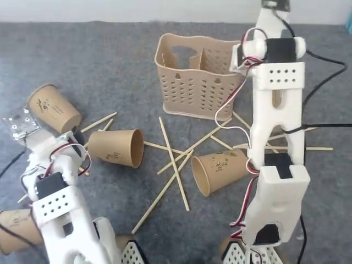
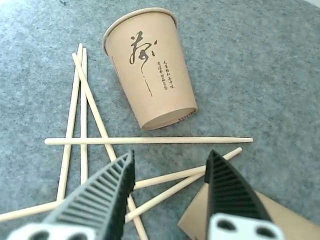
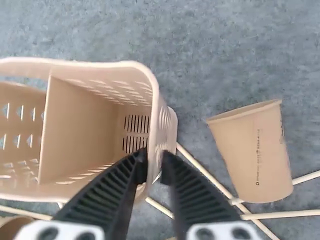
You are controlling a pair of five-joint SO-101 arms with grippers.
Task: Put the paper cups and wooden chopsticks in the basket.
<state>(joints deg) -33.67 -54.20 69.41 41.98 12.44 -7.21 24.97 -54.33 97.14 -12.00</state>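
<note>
The tan slotted basket (image 1: 192,77) stands at the back of the grey table. Paper cups lie on their sides at the left (image 1: 52,107), at the middle (image 1: 116,147) and right of centre (image 1: 220,170). Wooden chopsticks (image 1: 173,162) are scattered between them. My left gripper (image 2: 171,157) hangs open over crossed chopsticks (image 2: 150,140), just short of the base of a lying cup (image 2: 150,75). My right gripper (image 3: 154,156) is pinched on the basket's (image 3: 100,130) side rim, with a cup (image 3: 255,150) beyond it.
Another cup (image 1: 16,231) lies at the front left edge beside the left arm (image 1: 55,203). The right arm (image 1: 275,137) stretches over the chopsticks on the right. A corner of another cup (image 2: 240,215) shows under the left gripper's finger.
</note>
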